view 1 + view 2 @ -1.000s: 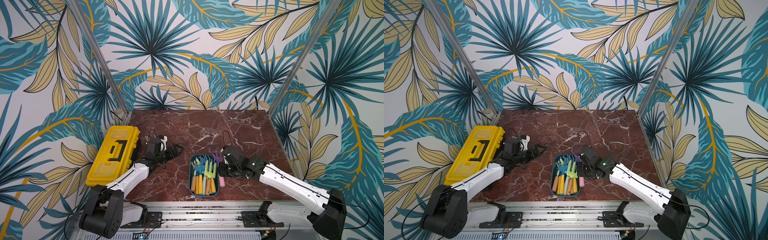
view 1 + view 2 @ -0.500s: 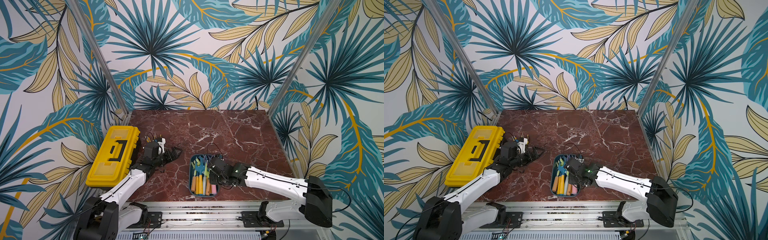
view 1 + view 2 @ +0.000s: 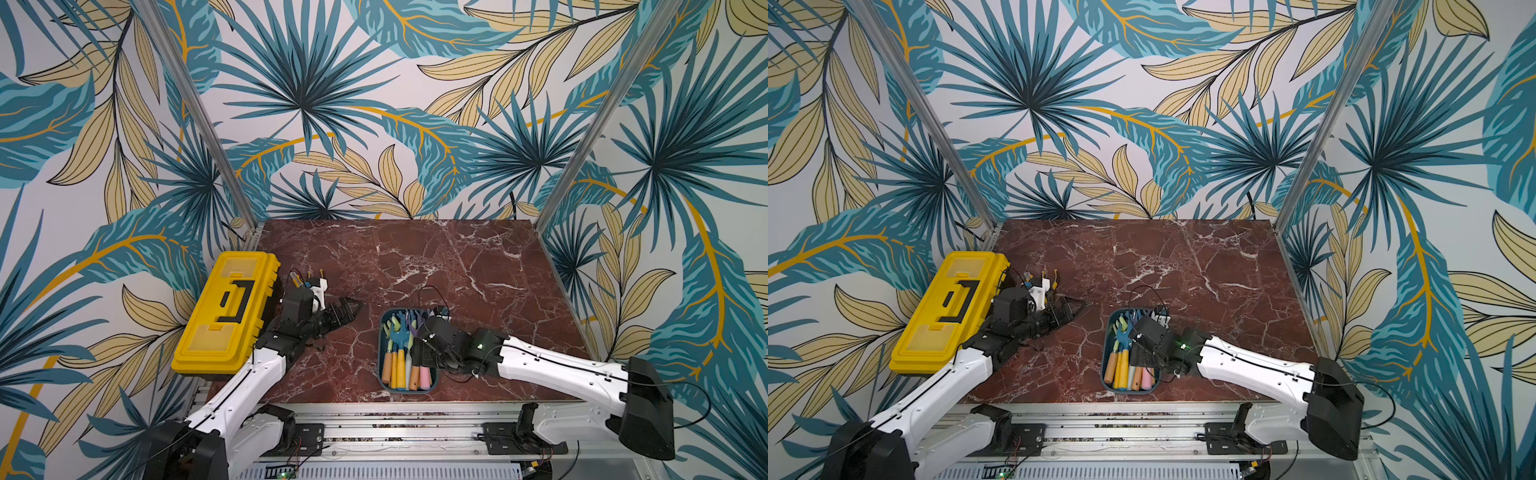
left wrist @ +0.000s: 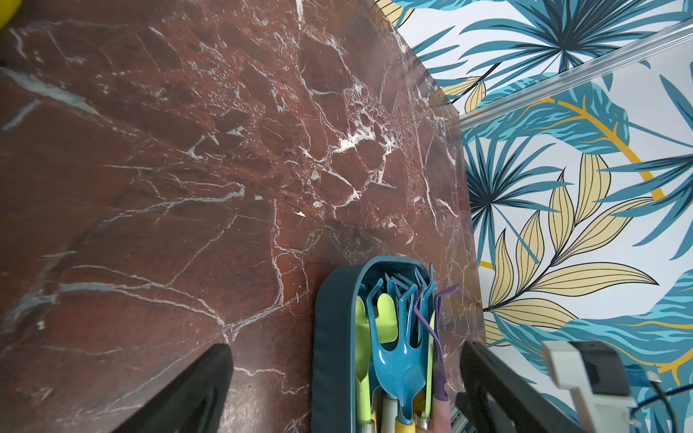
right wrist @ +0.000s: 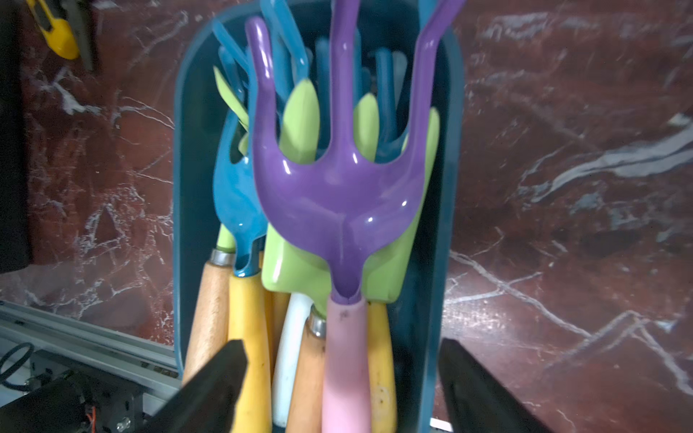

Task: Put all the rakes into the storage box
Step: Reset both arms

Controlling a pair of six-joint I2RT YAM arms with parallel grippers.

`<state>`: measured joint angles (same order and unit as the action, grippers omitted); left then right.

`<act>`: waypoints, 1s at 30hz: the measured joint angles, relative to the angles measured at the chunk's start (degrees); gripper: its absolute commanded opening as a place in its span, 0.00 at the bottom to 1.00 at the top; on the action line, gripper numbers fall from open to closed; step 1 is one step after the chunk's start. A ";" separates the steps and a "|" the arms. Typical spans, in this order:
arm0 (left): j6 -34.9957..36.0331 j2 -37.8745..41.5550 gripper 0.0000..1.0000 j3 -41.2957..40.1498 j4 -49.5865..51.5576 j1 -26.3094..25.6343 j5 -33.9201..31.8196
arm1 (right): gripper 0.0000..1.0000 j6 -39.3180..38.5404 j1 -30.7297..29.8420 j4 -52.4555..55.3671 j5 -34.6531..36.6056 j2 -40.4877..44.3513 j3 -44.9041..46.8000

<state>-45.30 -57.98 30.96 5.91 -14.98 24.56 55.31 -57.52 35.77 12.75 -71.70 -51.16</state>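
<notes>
Leaf-print walls stand around the red marble counter (image 3: 415, 266). Near its front edge sits the box (image 5: 187, 187), full of garden implements. The rake (image 5: 337, 195), with purple head and pink handle, lies on top of them, inside the box. The right tool (image 5: 341, 350) is released: its jaws stand wide on both sides of the handle, not touching it. The left tool (image 3: 351, 309) is spread too and empty, beside the yellow toolbox (image 3: 226, 311).

Palm-leaf walls (image 3: 374, 104), red marble tabletop (image 3: 415, 257)
</notes>
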 measured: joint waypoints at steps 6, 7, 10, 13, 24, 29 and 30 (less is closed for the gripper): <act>1.79 1.44 1.00 3.50 4.44 -1.55 -3.85 | 0.99 -7.52 2.84 2.34 5.46 2.29 -8.07; 2.34 1.40 1.00 4.39 4.92 -1.60 -4.76 | 0.99 -9.25 3.93 2.34 6.27 1.73 -9.88; 3.48 0.57 1.00 7.48 6.05 -1.70 -7.98 | 0.99 -14.64 7.96 2.14 7.85 -0.85 -14.84; 3.54 -2.47 1.00 10.69 6.82 -1.70 -10.64 | 0.99 -18.80 13.44 1.29 7.98 -4.28 -18.80; 2.03 -17.22 1.00 30.14 22.53 -1.95 -14.12 | 0.99 -24.35 27.28 -0.07 2.60 -8.94 -22.18; 4.20 -16.98 1.00 36.44 29.88 -2.05 -16.98 | 0.99 -26.95 30.56 -0.11 2.43 -6.10 -21.35; 4.83 -16.33 1.00 36.83 30.93 -2.08 -17.77 | 0.99 -27.65 30.91 -0.15 2.84 -4.94 -21.05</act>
<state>-40.47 -74.30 67.79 36.84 -17.06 6.79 27.66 -26.61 35.62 15.59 -76.64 -72.20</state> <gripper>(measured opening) 0.998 0.993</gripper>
